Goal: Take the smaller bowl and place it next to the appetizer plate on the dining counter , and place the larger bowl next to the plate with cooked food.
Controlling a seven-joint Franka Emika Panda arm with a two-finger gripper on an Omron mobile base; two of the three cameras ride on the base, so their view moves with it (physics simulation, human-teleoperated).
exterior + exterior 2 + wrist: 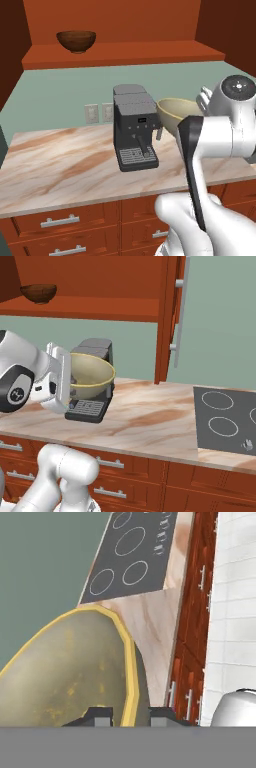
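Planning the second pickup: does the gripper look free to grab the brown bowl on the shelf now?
Probably not: the gripper is shut on the larger bowl's rim, and the smaller bowl sits high, far off.

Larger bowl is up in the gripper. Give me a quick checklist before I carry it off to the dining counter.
1. Grip: gripper closed on the rim of the larger bowl, one finger inside, one outside: ok.
2. Bowl lifted off the counter: ok.
3. Clearance: bowl hangs just in front of the coffee machine; whether they touch: cannot tell.
4. Bowl level: tipped toward the camera in the right base view: not ok.
5. Smaller bowl on the cabinet shelf, not yet moved: not ok.
6. Sight of the drop spot: cannot tell.
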